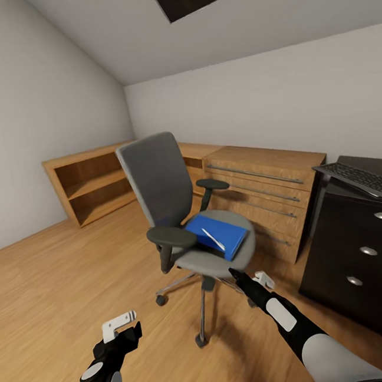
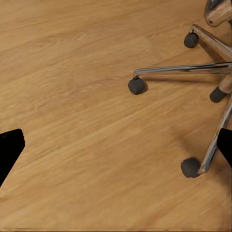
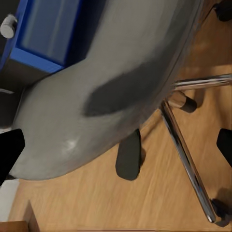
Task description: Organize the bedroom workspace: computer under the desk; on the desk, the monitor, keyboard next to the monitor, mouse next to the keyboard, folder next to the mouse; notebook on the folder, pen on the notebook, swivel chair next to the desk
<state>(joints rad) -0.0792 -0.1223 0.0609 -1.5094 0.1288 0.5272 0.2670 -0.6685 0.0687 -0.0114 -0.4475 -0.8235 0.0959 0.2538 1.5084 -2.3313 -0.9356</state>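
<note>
Open floor (image 1: pixel 60 289) around swivel chair (image 1: pixel 182 216)

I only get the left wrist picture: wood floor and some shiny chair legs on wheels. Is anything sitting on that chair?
Observer: Yes. In the head view, a blue folder lies on the seat of the swivel chair, with a white pen on top of it.
Operator: Where's the desk?
Observer: The black desk stands to the chair's right in the head view, and a keyboard lies on its top.
Operator: What's the other arm doing?
Observer: The right gripper is open and empty, just in front of the seat's front edge.
</note>
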